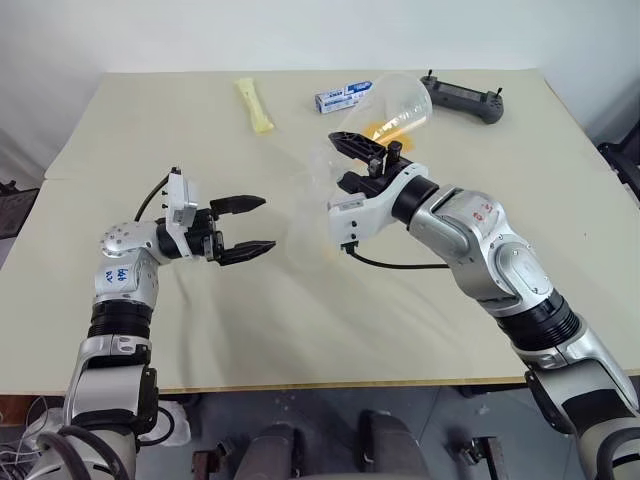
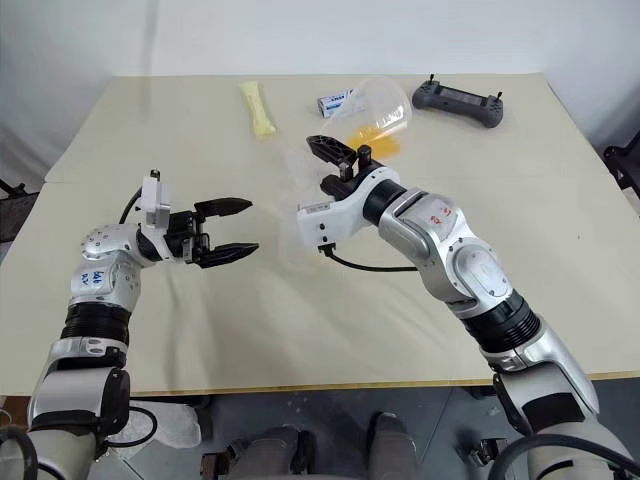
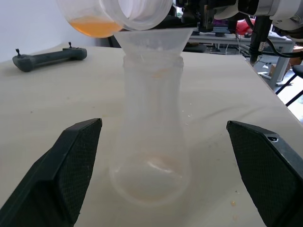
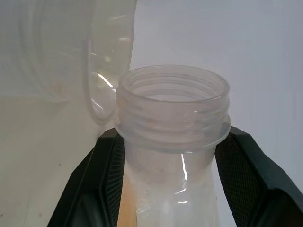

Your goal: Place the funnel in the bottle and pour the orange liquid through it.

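Left end effector (image 1: 248,227): fingers spread wide apart, holding nothing, pointing across the tabletop toward the bottle, one finger on each side of it in the left wrist view without touching.
Right end effector (image 4: 165,179): clamped on the threaded neck of a clear container (image 4: 173,113), held tipped above the funnel.
Bottle (image 3: 152,137): clear, flask-shaped, standing upright on the tabletop between the two arms; only a faint trace at its base.
Funnel (image 3: 154,40): clear cone seated in the bottle's neck, rim up.
Orange liquid (image 3: 92,27): a shallow pool lying in the low side of the tilted container, just beside the funnel's rim.
Tabletop (image 1: 150,150): pale beige.
Remote controller (image 1: 462,98): dark grey, near the far edge.
Small blue-and-white box (image 1: 342,98): far side, just beside the tipped container.
Pale yellow wrapped item (image 1: 255,105): lying flat, left of the box.
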### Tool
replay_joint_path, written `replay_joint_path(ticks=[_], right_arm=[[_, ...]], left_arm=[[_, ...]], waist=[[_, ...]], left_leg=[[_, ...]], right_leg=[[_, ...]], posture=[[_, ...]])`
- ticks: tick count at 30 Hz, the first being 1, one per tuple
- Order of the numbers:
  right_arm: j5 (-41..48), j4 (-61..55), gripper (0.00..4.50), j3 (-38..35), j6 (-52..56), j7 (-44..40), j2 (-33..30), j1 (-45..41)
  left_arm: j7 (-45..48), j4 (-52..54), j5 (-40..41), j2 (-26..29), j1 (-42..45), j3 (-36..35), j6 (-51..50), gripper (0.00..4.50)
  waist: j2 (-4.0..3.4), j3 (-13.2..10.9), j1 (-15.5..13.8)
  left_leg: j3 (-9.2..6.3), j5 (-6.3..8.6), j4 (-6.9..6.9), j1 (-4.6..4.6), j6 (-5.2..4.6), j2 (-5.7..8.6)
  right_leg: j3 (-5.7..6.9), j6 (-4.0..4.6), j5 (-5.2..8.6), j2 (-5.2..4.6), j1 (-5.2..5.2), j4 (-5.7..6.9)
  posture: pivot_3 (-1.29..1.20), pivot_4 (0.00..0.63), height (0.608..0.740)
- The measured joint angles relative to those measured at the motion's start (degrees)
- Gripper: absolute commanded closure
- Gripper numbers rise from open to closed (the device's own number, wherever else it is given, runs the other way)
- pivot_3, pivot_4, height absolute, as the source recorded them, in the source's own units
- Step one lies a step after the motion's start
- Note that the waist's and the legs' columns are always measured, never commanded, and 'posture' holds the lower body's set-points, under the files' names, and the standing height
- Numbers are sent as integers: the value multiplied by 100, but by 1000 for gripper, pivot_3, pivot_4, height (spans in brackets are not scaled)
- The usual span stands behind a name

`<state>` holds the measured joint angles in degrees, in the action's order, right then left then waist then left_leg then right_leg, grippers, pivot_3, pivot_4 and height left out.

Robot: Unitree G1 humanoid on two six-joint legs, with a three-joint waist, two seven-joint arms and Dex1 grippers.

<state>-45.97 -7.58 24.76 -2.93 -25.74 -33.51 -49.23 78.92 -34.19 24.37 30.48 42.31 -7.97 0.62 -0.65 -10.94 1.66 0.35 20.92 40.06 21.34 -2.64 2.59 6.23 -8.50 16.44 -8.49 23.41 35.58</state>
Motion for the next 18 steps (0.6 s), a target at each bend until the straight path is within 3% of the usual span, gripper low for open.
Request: replay_joint_path(ticks=[18], right_arm=[[-463,402,2126,-37,-792,400,-8,-163]], left_arm=[[43,87,3,84,-14,-4,-70,0]], waist=[[0,0,5]], left_leg=[[-1,0,0,0,0,0]], right_leg=[[-1,0,0,0,0,0]], posture=[[0,150,740]])
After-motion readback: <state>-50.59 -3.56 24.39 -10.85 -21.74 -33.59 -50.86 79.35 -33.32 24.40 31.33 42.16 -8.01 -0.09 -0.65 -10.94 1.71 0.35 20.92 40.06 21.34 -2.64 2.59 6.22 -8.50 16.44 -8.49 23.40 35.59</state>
